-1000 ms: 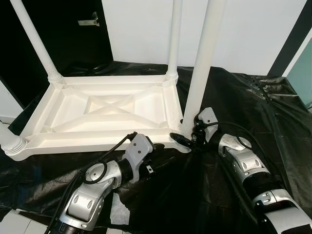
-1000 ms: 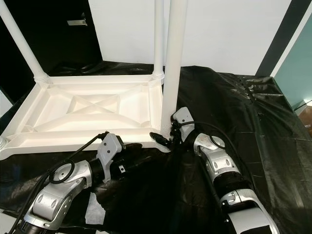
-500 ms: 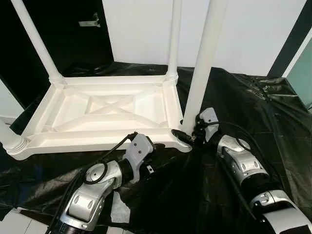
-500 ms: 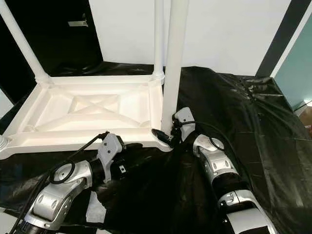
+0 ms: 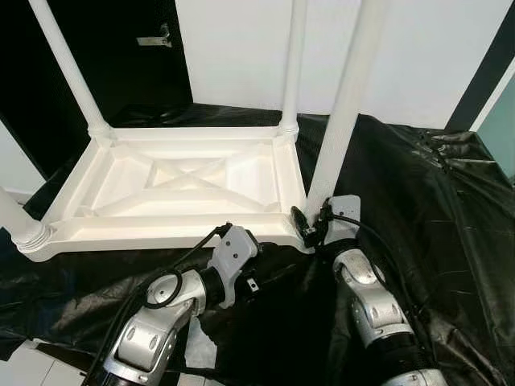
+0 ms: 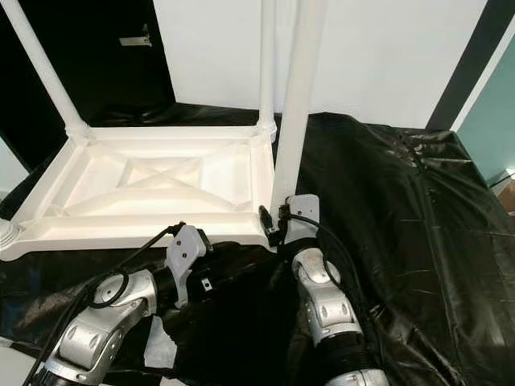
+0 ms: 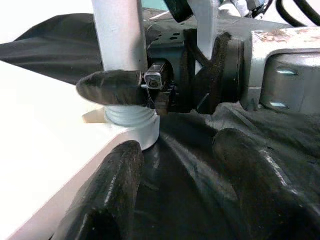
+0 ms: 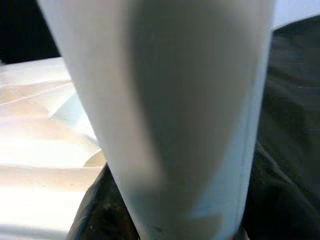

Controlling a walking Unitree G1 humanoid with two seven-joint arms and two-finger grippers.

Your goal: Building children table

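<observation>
Gripping the near-right leg (image 5: 346, 112) just above its ribbed collar, the right end effector (image 5: 310, 229) has one black finger (image 7: 112, 87) laid across the front of the white post, its other finger hidden behind; the leg stands upright in the corner socket of the upturned table (image 5: 185, 189), and the right wrist view looks straight at the pale post, too close and blurred for detail. The silver right arm (image 5: 374, 297) runs back from that corner toward the robot over the black sheet (image 5: 434, 209). The left end effector (image 7: 175, 195) is open, its two black fingers spread apart, held above the sheet just beside the table's near edge and pointing at the same corner; it holds nothing. Its silver arm (image 5: 157, 322) with a grey wrist block (image 5: 232, 253) lies along the near side of the table. The white plastic table sits underside up on the sheet, showing a rectangular frame with crossed ribs inside. Three more white legs rise from the other corners: far left (image 5: 68, 68), far right (image 5: 294, 64), and near left (image 5: 18, 225), at the frame's edge. Behind stand a white wall (image 5: 241, 48) and a dark door (image 5: 113, 56).
</observation>
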